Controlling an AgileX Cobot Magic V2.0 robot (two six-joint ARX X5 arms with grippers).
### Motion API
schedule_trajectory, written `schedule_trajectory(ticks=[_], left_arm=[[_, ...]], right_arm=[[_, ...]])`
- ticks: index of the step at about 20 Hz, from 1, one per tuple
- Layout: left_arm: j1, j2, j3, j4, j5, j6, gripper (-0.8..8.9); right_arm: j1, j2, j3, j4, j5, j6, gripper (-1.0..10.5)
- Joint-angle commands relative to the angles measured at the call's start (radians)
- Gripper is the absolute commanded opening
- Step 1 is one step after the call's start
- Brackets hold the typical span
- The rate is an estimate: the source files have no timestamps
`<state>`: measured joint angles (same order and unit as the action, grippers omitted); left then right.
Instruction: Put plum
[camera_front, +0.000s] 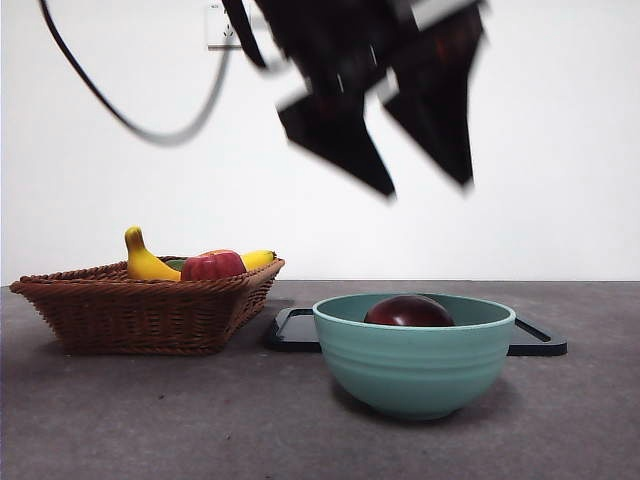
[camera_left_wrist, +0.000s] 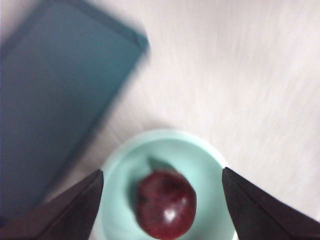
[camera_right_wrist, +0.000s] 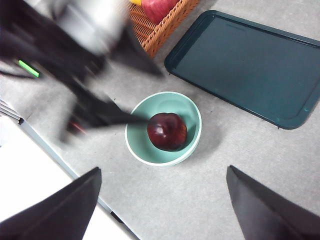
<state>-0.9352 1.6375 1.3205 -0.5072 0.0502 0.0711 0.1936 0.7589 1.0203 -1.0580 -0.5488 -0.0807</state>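
Observation:
A dark maroon plum (camera_front: 408, 312) lies inside the pale teal bowl (camera_front: 415, 370) at the front of the table. From the left wrist view the plum (camera_left_wrist: 166, 204) sits in the bowl (camera_left_wrist: 125, 165) straight below my left gripper (camera_left_wrist: 162, 171), whose jaws stand wide open and empty. In the front view that gripper (camera_front: 430, 185) hangs blurred, well above the bowl. My right gripper (camera_right_wrist: 162, 170) is open and empty, high over the table, looking down on the plum (camera_right_wrist: 167, 131) in the bowl (camera_right_wrist: 137, 145).
A wicker basket (camera_front: 140, 310) at the left holds a red apple (camera_front: 212, 266) and a yellow banana (camera_front: 145, 262). A dark flat tray (camera_front: 535, 340) lies just behind the bowl. A black cable loops at the upper left.

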Motion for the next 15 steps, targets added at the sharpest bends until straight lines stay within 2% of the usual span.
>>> schedule_trajectory(ticks=[1, 8, 11, 15], left_arm=[[0.031, -0.088, 0.021, -0.012, -0.003, -0.042, 3.82], [0.214, -0.371, -0.013, -0.169, 0.003, -0.088, 3.75], [0.274, -0.495, -0.131, -0.169, 0.085, -0.103, 3.75], [0.294, -0.651, -0.329, -0.151, 0.200, -0.121, 3.75]], right_arm=[[0.003, 0.005, 0.019, 0.006, 0.000, 0.002, 4.0], [0.003, 0.005, 0.019, 0.006, 0.000, 0.002, 4.0], [0.003, 0.005, 0.019, 0.005, 0.000, 0.002, 4.0], [0.003, 0.005, 0.019, 0.006, 0.000, 0.002, 4.0]])
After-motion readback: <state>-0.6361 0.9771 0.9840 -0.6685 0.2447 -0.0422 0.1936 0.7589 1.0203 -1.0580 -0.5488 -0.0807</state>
